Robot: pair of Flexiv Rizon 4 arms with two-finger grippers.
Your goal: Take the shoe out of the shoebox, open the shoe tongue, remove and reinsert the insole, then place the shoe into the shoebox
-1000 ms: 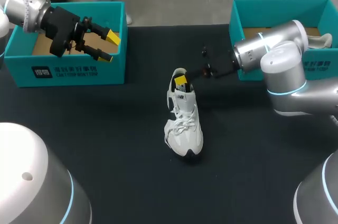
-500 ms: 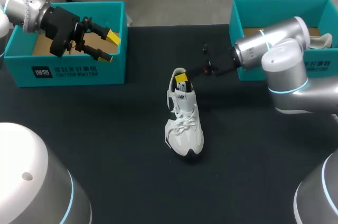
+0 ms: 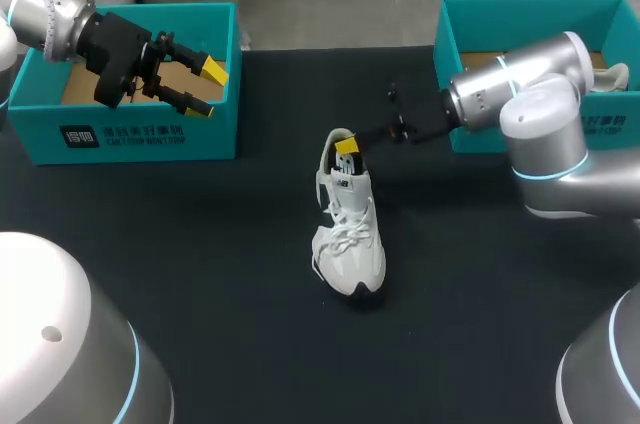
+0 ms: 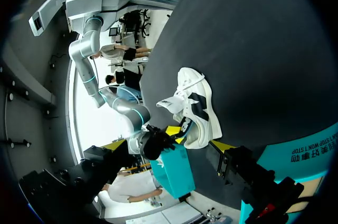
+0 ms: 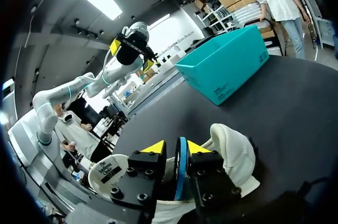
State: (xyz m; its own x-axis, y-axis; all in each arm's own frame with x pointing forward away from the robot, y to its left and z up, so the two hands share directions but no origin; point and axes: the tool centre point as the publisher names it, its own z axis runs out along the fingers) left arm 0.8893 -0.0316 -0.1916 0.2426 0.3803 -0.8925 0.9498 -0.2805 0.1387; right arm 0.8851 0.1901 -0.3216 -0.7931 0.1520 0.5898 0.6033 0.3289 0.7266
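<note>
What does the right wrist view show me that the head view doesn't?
Only the right wrist view: the right gripper shut on a thin blue-edged insole standing in the opening of the white shoe. Only the head view: the laces and toe, plus the right shoebox with a second shoe inside. Both: that white shoe on the black table, the left shoebox, and the open left gripper over it.

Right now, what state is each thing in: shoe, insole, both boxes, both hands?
shoe, upright on the table
right hand, shut on the insole
insole, on edge, pinched, lower end in the shoe
left box, open
right box, open, a white item inside
left hand, open, empty, over the left box
</note>
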